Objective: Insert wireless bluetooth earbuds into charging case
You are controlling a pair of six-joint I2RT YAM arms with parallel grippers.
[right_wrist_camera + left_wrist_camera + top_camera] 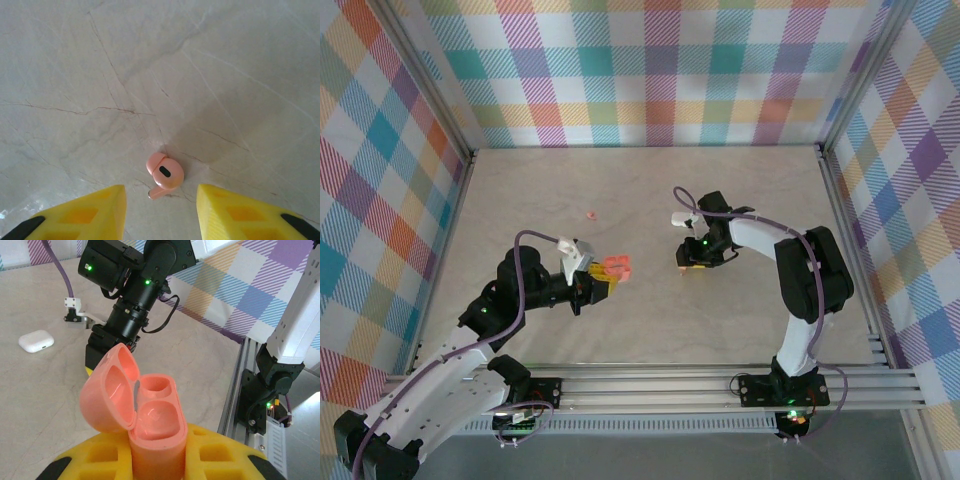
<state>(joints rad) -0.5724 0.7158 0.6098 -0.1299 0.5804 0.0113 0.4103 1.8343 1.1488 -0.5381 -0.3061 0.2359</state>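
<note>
One earbud (165,175) lies beneath right hand (161,205); left hand (159,462) grips case (156,432).

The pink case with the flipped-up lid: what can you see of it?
The pink case is salmon-coloured, smooth plastic by the look, rounded like a pill. Its hinged lid is swung open to one side, and both inner wells are empty. Its lower half is clamped in the left gripper, between yellow fingers.

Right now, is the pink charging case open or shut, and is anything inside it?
Open and empty: the pink charging case has its lid hinged back, and both wells show bare.
</note>
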